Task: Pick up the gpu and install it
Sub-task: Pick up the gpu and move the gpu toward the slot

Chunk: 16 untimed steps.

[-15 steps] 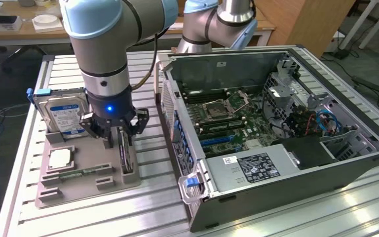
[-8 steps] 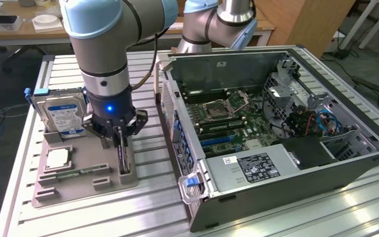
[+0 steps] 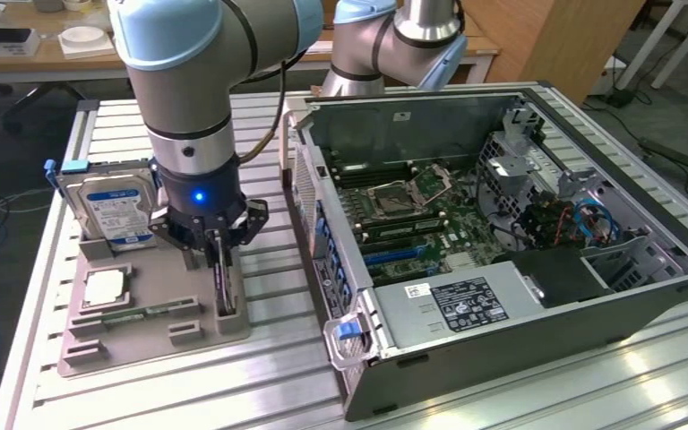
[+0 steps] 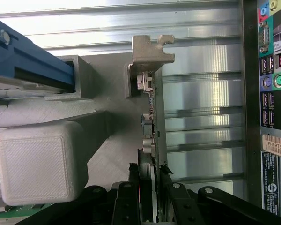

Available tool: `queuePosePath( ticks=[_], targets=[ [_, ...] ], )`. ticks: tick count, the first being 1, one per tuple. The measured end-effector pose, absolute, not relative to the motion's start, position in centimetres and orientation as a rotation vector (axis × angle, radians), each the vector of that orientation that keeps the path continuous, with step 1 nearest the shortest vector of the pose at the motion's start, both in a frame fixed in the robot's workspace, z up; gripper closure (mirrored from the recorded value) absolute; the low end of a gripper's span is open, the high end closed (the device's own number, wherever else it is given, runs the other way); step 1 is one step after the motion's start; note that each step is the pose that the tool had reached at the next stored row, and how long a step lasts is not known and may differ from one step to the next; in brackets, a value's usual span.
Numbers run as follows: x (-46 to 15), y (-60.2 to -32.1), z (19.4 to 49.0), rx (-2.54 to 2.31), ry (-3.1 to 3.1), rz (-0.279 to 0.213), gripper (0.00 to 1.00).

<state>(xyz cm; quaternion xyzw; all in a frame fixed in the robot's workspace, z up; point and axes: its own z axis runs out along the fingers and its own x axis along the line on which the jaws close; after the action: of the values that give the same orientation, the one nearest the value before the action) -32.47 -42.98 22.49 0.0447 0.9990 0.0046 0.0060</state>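
Note:
The gpu (image 3: 226, 288) stands on edge in a slot of the grey holder tray (image 3: 141, 339), at the tray's side nearest the computer case. In the wrist view the gpu (image 4: 152, 122) appears edge-on, its silver bracket (image 4: 152, 49) at the far end. My gripper (image 3: 216, 255) reaches straight down onto the card's top edge. In the wrist view the gripper (image 4: 150, 190) has its black fingers (image 4: 131, 199) pressed against both faces of the card, shut on it. The card still sits in its slot.
The tray also holds an upright hard drive (image 3: 111, 206) with a blue-white label, a processor (image 3: 103, 287) and a memory stick (image 3: 147, 313). The open computer case (image 3: 536, 331) lies at the exterior view's right, motherboard (image 3: 428, 224) exposed. The case's rear ports (image 4: 271, 70) are close by.

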Motion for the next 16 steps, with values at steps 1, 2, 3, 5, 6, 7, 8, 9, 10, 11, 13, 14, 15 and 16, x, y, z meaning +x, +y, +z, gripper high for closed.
queuePosePath(
  ticks=[1,2,3,5,6,7,8,9,10,11,13,14,15,16],
  targets=[
    [-32.47,-42.98,22.49,0.14,3.126,0.015,0.73],
    [-32.47,-42.98,22.49,0.14,3.127,0.015,0.73],
    [-32.47,-42.98,22.49,0.14,3.126,0.015,0.73],
    [-32.46,-42.98,22.48,0.14,3.126,0.015,0.73],
    [-32.41,-42.98,22.47,0.14,3.126,0.015,0.73],
    [-32.3,-42.97,22.47,0.14,3.127,0.014,0.73],
    [-32.14,-42.98,22.46,0.14,3.127,0.014,0.73],
    [-32.06,-42.98,22.46,0.14,3.126,0.014,0.73],
    [-32.06,-42.98,22.45,0.14,3.126,0.014,0.73],
    [-32.06,-42.98,22.45,0.14,3.126,0.014,0.73],
    [-32.06,-42.98,22.45,0.14,3.126,0.014,0.73],
    [-32.06,-42.98,22.45,0.14,3.126,0.015,0.73],
    [-32.06,-42.98,22.45,0.14,3.126,0.014,0.73],
    [-32.06,-42.98,22.45,0.14,3.126,0.015,0.73]
  ],
)
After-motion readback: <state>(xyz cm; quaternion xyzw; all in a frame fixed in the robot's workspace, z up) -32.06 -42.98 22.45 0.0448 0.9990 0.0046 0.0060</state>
